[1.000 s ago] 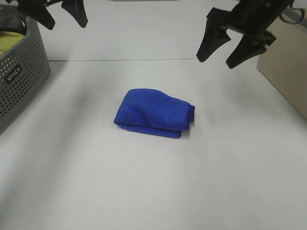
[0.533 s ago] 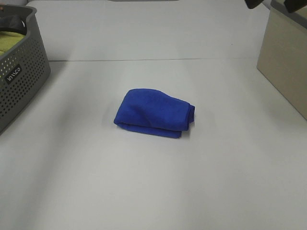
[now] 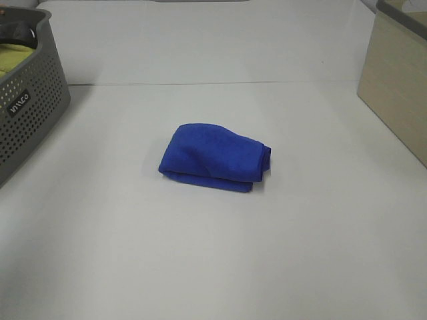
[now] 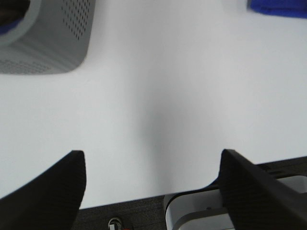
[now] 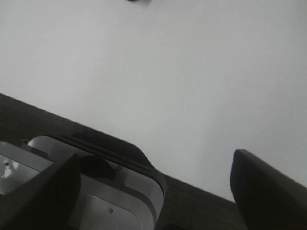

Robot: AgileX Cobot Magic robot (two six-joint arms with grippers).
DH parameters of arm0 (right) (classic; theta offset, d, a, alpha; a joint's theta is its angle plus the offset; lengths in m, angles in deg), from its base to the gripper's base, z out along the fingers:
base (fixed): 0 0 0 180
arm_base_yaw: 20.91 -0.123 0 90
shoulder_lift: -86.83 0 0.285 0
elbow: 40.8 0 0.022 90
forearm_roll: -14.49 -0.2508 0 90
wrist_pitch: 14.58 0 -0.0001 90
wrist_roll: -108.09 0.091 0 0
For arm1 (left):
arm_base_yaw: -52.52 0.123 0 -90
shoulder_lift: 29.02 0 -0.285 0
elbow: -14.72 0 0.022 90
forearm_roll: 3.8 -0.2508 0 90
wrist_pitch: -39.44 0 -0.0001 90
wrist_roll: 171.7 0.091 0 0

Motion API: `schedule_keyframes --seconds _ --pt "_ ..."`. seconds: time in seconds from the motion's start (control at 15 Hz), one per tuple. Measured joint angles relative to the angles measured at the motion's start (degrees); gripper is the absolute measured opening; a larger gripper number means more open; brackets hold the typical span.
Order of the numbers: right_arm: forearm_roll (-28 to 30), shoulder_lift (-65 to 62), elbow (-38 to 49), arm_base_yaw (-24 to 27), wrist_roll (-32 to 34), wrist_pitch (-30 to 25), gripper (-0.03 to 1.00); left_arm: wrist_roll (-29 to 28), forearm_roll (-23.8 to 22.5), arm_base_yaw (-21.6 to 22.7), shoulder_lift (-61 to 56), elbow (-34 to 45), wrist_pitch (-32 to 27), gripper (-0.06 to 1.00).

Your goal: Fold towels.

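Observation:
The royal-blue towel (image 3: 215,157) lies folded into a small bundle in the middle of the white table (image 3: 213,267). Neither gripper shows in the exterior high view. In the left wrist view my left gripper (image 4: 151,191) is open and empty, far from the towel, whose edge (image 4: 278,5) just shows at the frame's border. In the right wrist view my right gripper (image 5: 153,191) is open and empty over the table's edge. A tiny blue speck of the towel (image 5: 139,1) shows at that frame's border.
A grey perforated basket (image 3: 30,100) stands at the left with a yellow-green cloth (image 3: 15,55) inside; it also shows in the left wrist view (image 4: 48,33). A beige box (image 3: 400,87) stands at the right. A grey metal base (image 5: 96,201) lies beyond the table edge.
Both arms, seen at the top of the exterior view a second ago, have pulled back out of that view. The towel has not moved.

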Motion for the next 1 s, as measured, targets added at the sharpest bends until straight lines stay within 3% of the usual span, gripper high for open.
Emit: schedule_keyframes --seconds 0.33,0.47,0.73,1.0 --pt "4.3 -20.2 15.7 0.0 0.0 -0.1 0.82 1.0 0.6 0.0 -22.1 16.0 1.9 0.73" --pt "6.1 -30.0 21.3 0.0 -0.1 -0.1 0.82 5.5 1.9 0.0 -32.0 22.3 6.1 0.73" --pt "5.7 -34.9 23.0 0.0 -3.6 4.2 0.82 10.6 4.9 0.0 -34.1 22.5 7.3 0.73" --pt "4.9 -35.0 24.1 0.0 -3.8 5.4 0.82 11.1 5.4 0.0 -34.1 22.5 7.3 0.73"
